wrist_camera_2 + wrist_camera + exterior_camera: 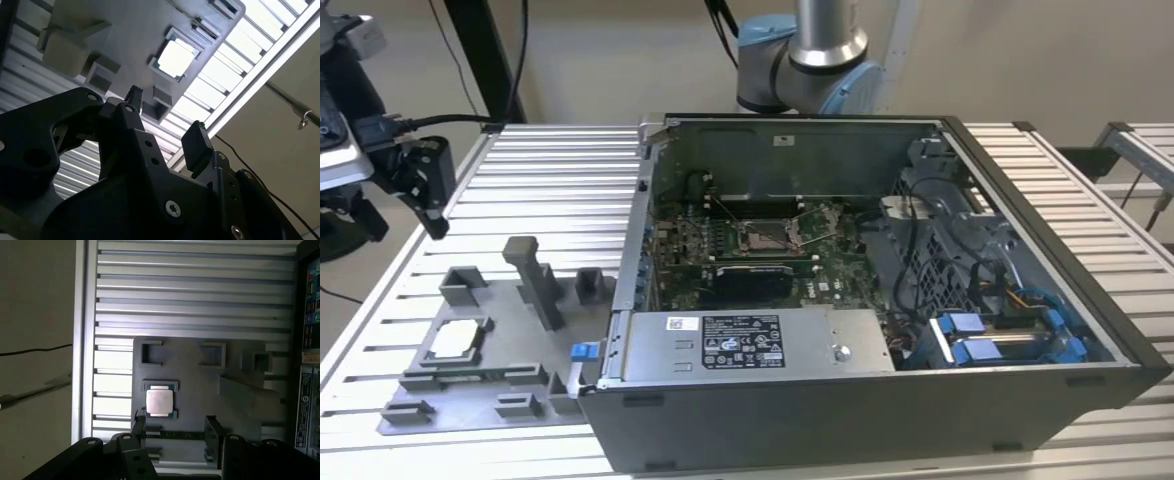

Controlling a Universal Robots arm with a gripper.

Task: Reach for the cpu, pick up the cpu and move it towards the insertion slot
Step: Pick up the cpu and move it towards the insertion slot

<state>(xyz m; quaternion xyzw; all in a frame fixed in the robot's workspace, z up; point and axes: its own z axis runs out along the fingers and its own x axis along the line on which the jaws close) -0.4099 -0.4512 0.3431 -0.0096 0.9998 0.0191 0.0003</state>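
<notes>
Two fingers (139, 426) are standing apart and empty while we are hovering the gripper (175, 434) above the cpu (159, 401), which is lying flat in its pocket (161, 385) on the grey holder (190, 370) on the worktop (190, 290). We are judging that, coming down off-centre, one finger could strike the pocket rim and tip the chip.

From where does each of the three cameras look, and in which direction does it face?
Exterior view: off the arm, looking down at the open computer case, the insertion slot and the grey tray; the arm's joint shows behind the case.
First wrist view: on the arm, looking down past the open gripper onto the cpu in the tray.
Second wrist view: on the arm, close behind the fingers, looking obliquely along them at the same cpu.
Shared: all three show cpu and tray; both wrist views show the gripper.
</notes>
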